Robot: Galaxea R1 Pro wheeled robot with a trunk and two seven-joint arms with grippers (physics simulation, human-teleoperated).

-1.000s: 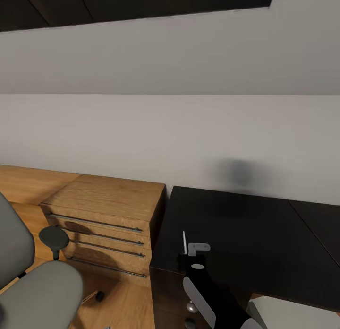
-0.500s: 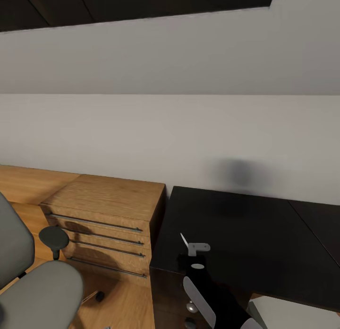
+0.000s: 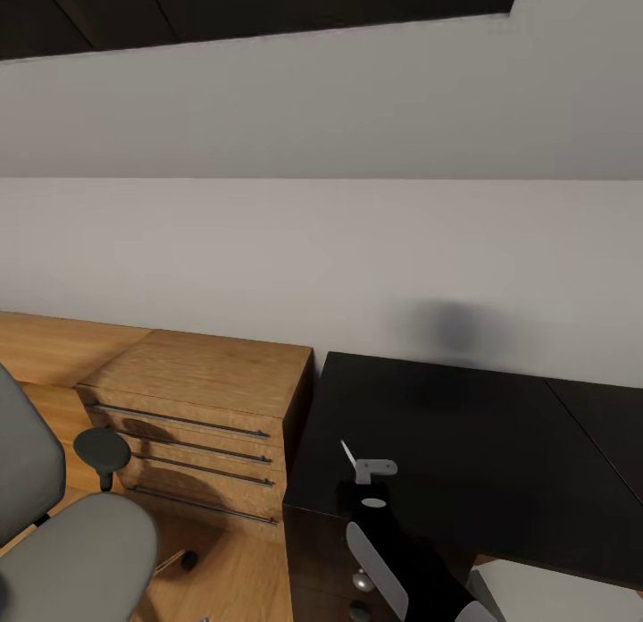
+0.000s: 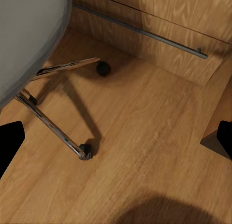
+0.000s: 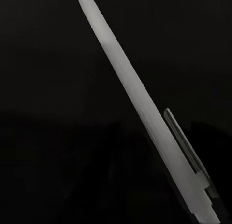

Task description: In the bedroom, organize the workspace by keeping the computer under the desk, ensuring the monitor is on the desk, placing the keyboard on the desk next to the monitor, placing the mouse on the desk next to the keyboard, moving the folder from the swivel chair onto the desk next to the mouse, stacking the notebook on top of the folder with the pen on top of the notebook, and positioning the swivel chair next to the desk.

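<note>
The thin white pen (image 3: 349, 455) sticks up, leaning left, from my right gripper (image 3: 363, 481), which is shut on it just above the near left corner of the black desk (image 3: 464, 434). In the right wrist view the pen (image 5: 130, 93) runs slantwise across the dark desk top (image 5: 48, 89). The grey swivel chair (image 3: 62, 550) stands at the lower left on the wooden floor. My left gripper (image 4: 116, 142) hangs open over the floor beside the chair's seat (image 4: 24, 35) and its chrome base (image 4: 48, 122).
A light wooden drawer chest (image 3: 205, 399) stands against the desk's left end, its long handles facing the chair (image 4: 159, 21). A grey wall with a sloped ceiling rises behind both. Round silver drawer knobs (image 3: 361, 582) show under the desk's near edge.
The pen has tipped from nearly upright to leaning left in my right gripper. The arm, the chair and the camera have stayed where they were.
</note>
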